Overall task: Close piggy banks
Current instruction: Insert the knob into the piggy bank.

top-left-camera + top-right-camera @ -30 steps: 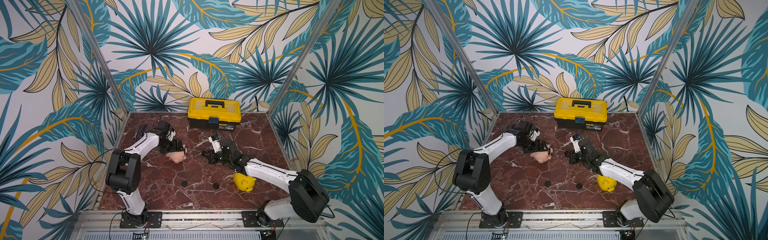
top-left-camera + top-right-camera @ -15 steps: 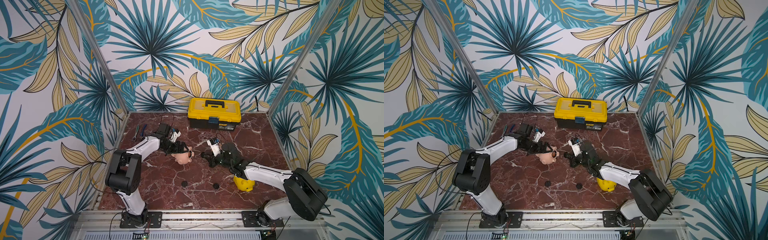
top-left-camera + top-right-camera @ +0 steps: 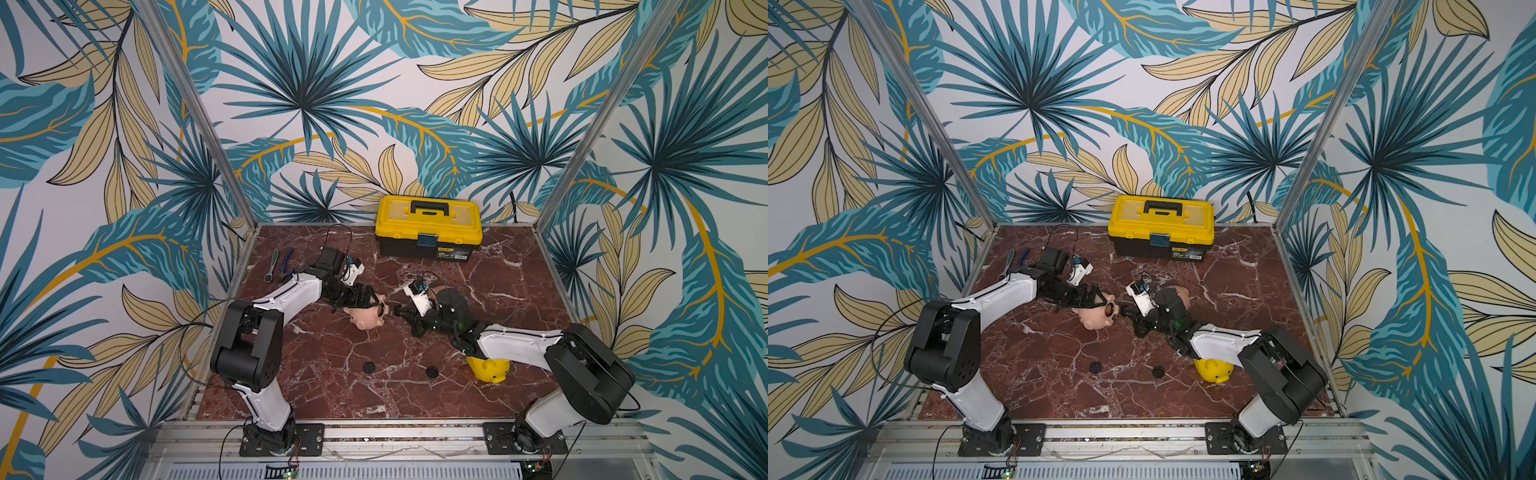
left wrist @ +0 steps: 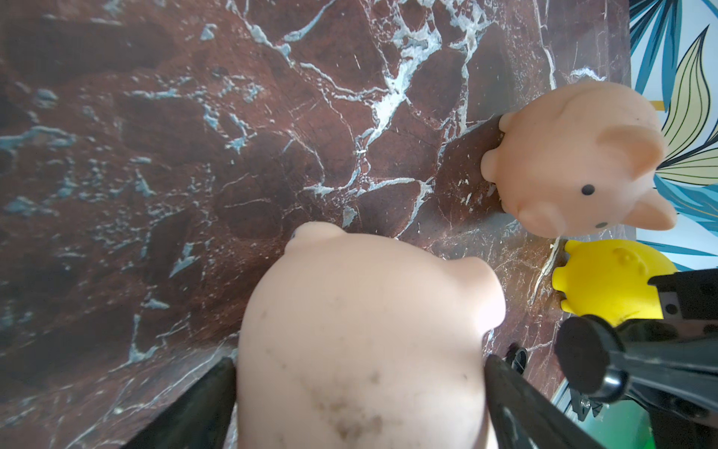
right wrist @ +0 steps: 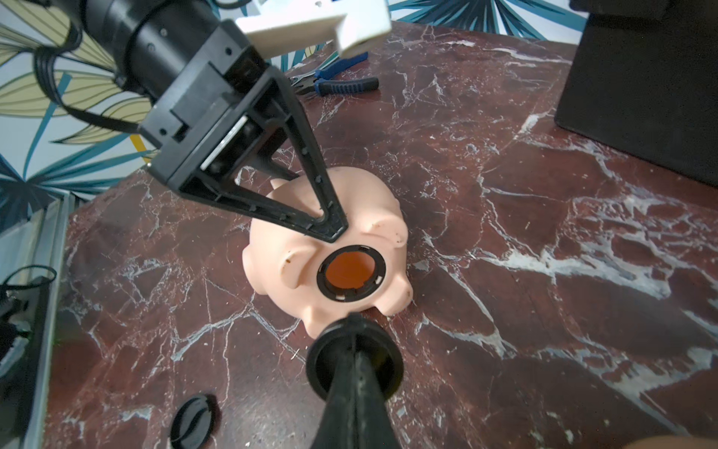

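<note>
On marble table (image 3: 324, 386), left gripper (image 4: 359, 373) is seemingly clamping the pale pink pig (image 5: 361, 202); right gripper (image 5: 354, 330), pinching a black cap (image 5: 322, 369), is hovering before its belly hole (image 5: 351, 270)

The pale pink pig (image 5: 373, 202) lies tipped on its side near the middle of the marble table (image 3: 332, 386), clasped between the fingers of my left claw (image 4: 360, 359). Its feet and black-ringed belly hole face sideways, and the hole is uncapped, showing orange inside. The darker peach-pink pig (image 4: 575, 163) stands on its feet just beyond, toward the right, and the bright yellow pig (image 3: 490, 368) stands apart, nearer the front right.
</note>
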You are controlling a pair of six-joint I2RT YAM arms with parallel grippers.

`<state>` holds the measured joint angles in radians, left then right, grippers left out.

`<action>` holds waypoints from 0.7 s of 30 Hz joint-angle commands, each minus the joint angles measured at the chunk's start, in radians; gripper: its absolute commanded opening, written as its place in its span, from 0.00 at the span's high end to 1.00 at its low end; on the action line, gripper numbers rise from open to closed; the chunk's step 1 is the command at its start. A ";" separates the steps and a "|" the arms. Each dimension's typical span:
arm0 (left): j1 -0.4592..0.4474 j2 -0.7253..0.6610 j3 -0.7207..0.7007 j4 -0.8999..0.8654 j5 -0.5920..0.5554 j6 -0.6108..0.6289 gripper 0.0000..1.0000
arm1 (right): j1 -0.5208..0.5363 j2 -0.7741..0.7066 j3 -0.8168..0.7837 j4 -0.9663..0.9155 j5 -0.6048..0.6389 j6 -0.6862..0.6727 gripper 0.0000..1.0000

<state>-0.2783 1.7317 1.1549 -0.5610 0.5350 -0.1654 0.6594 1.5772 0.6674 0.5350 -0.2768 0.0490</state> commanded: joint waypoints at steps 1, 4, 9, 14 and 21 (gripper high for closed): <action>-0.024 0.022 -0.008 -0.098 -0.044 0.024 0.01 | 0.007 0.024 -0.026 0.061 0.011 -0.119 1.00; -0.034 0.021 0.008 -0.122 -0.066 0.034 0.00 | 0.008 0.040 -0.041 0.106 0.005 -0.162 1.00; -0.050 0.035 0.034 -0.157 -0.103 0.051 0.01 | 0.009 0.090 -0.026 0.124 -0.010 -0.207 1.00; -0.051 0.050 0.055 -0.177 -0.083 0.077 0.00 | 0.016 0.123 -0.049 0.201 -0.001 -0.249 1.00; -0.064 0.072 0.093 -0.225 -0.071 0.120 0.02 | 0.029 0.129 -0.114 0.319 0.044 -0.279 1.00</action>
<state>-0.3222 1.7638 1.2324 -0.6926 0.4778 -0.0814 0.6811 1.6966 0.5907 0.7742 -0.2573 -0.1993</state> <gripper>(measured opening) 0.986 0.049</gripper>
